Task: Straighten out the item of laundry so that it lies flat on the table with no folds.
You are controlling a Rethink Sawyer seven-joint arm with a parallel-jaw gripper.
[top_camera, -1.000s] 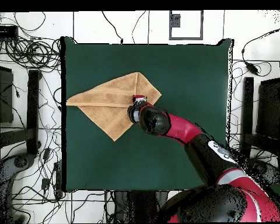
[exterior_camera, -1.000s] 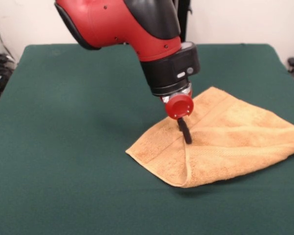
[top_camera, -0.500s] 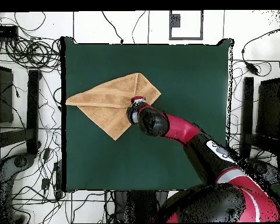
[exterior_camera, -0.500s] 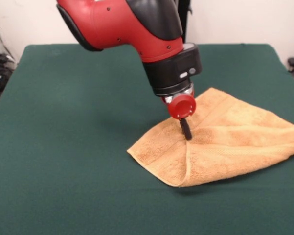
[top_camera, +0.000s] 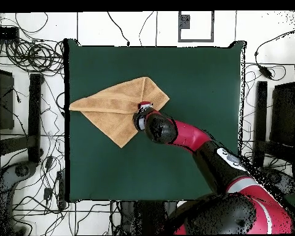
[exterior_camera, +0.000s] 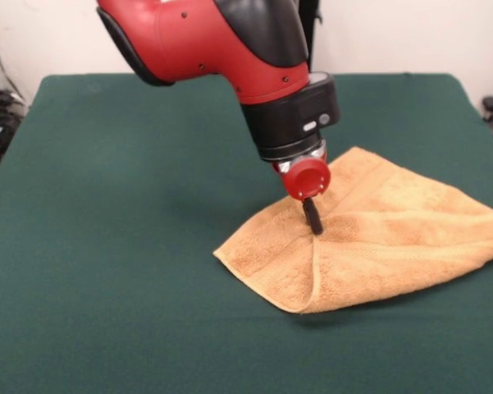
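Operator: Status of the work surface and load?

Technician: The desk [exterior_camera: 107,246] is covered in dark green cloth. The towel [exterior_camera: 394,238] lies toward one side of it, folded over on itself into a kite-like shape, with a doubled edge running to the corner nearest the front camera. It is not yet flat.

Operator: Arm and pincer?

Technician: The arm [exterior_camera: 213,41] comes down over the towel. The pincer [exterior_camera: 312,217] shows as a single dark tip meeting the cloth near the fold line. It is closed, with cloth gripped.

Operator: Failure risks from this position?

Technician: Judged only: if both layers are caught, a pull would drag the whole towel rather than open the fold. If the hold is slight, the cloth may slip and bunch. A pull toward the nearby desk edge could carry a corner over it.
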